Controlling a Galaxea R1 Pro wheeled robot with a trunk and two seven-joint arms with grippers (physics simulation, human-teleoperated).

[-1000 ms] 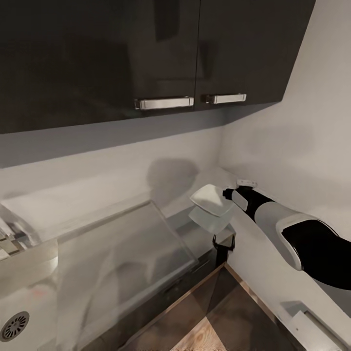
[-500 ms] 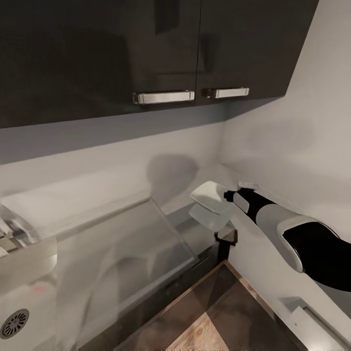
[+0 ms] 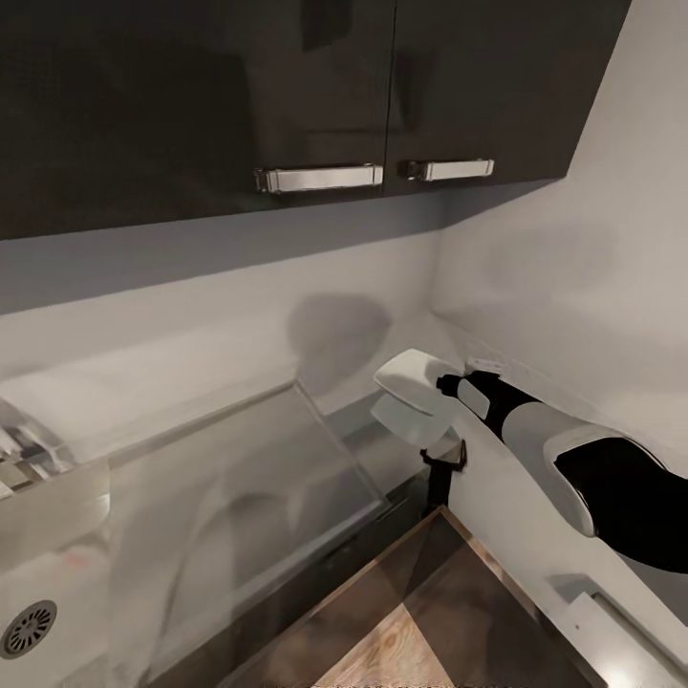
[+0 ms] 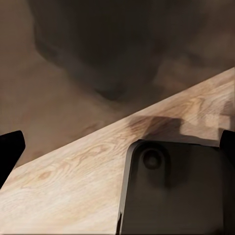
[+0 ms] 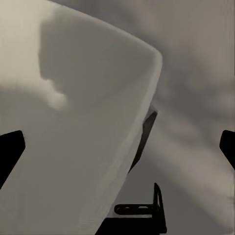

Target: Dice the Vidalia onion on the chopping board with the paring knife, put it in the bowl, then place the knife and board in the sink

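Observation:
The white bowl [image 3: 411,378] rests on the glossy grey countertop [image 3: 239,478] near its right end, mirrored in the surface below it. My right gripper [image 3: 443,383] reaches to the bowl's right rim. In the right wrist view the bowl [image 5: 83,122] is very close, and the right gripper [image 5: 117,147] is open with its dark fingertips [image 5: 10,149] wide apart. The sink [image 3: 57,592] with its round drain [image 3: 29,628] lies at the lower left. My left gripper [image 4: 117,152] is open over the wood floor. The onion, paring knife and chopping board are out of view.
Dark upper cabinets [image 3: 287,86] with metal handles [image 3: 318,178] hang over the counter. A pale side wall [image 3: 573,315] closes the right end. A black gripper [image 3: 446,466] sits at the counter's corner. Light wood floor [image 3: 401,650] lies below.
The head view has shifted, so the cabinets and handles sit a little higher in the picture. My right arm stays at the bowl's rim.

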